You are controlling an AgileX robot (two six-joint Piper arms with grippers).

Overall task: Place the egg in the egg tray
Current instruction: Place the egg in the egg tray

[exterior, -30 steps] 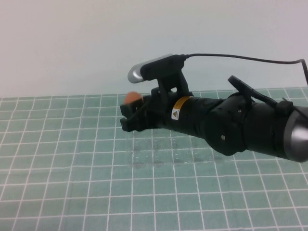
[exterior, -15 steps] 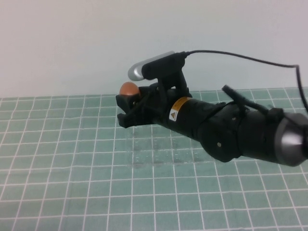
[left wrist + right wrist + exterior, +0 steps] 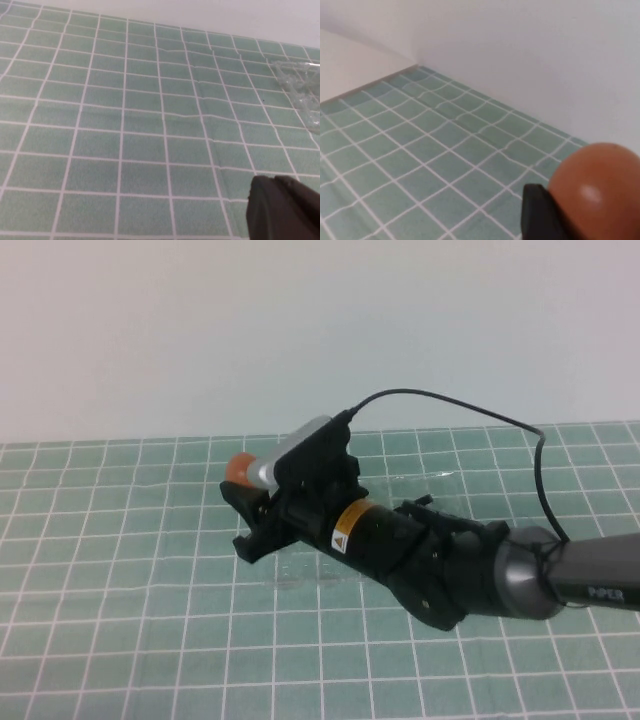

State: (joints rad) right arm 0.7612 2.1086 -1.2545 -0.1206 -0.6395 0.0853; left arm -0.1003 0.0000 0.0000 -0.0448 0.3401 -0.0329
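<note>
The orange-brown egg (image 3: 240, 468) is held in my right gripper (image 3: 241, 502), which is shut on it and hangs in the air over the left end of the egg tray (image 3: 300, 575). The tray is clear plastic and hard to see on the green grid mat. In the right wrist view the egg (image 3: 596, 189) fills the corner next to one black finger (image 3: 539, 215). My left gripper (image 3: 282, 210) shows only in the left wrist view, high over the mat, shut and empty. The tray's corner (image 3: 300, 85) lies beyond it.
The green grid mat (image 3: 120, 590) covers the table up to a plain white wall (image 3: 200, 330) at the back. The right arm's black body and cable (image 3: 470, 420) stretch over the tray's right part.
My right gripper has moved left and down with the egg, and its wrist has rolled so the camera housing now tilts. The cable has moved down with the arm.
</note>
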